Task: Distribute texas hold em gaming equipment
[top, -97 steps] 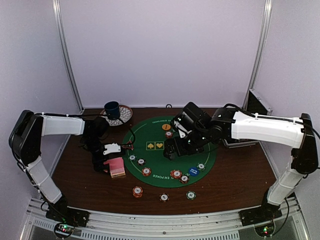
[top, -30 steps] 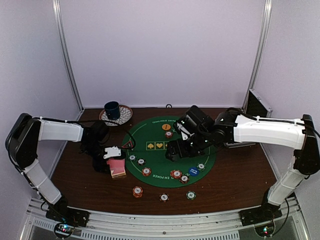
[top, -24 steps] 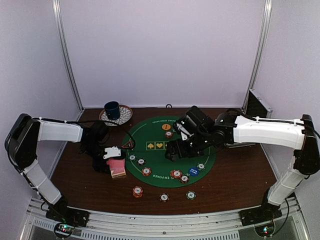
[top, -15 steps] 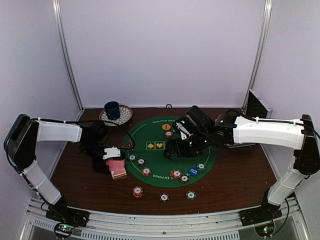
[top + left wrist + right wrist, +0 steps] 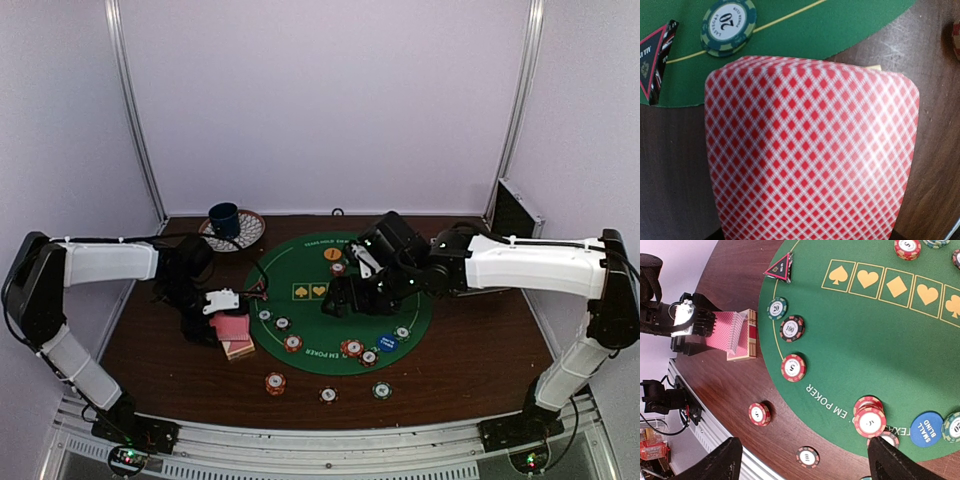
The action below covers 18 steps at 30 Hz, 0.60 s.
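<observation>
My left gripper [image 5: 213,316] clamps the pink-backed playing cards [image 5: 810,150]; right gripper [image 5: 340,300] gapes empty.
Thin, slick, bendy, I judge: I'd pinch the stack's short edge squarely.

Brown table [image 5: 480,370] bears a green mat [image 5: 320,330], a saucer [image 5: 247,232] and three chips [image 5: 275,383]
</observation>
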Each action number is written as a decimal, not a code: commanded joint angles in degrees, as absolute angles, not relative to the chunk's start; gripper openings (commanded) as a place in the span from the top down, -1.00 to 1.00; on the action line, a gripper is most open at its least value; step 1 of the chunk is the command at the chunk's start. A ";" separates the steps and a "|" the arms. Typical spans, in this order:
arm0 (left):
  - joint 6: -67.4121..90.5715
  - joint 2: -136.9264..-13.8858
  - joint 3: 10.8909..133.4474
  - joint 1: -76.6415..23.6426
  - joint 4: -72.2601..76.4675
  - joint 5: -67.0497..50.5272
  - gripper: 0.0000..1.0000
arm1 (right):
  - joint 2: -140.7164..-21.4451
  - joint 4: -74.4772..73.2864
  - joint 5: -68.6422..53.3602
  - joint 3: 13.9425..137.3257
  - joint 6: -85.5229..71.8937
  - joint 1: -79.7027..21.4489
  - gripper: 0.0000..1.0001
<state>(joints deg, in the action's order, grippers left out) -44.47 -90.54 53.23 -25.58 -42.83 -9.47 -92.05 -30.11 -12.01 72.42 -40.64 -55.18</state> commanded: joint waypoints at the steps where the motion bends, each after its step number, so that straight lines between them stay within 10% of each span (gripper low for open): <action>1: -43.08 -87.54 57.74 -25.84 -46.05 -13.39 1.00 | -92.54 -25.13 -15.98 71.40 -42.81 -54.53 -0.82; 18: -38.63 -81.91 65.14 -30.55 -53.66 -15.69 1.00 | -106.17 6.79 -38.05 74.25 -60.58 -53.06 -0.83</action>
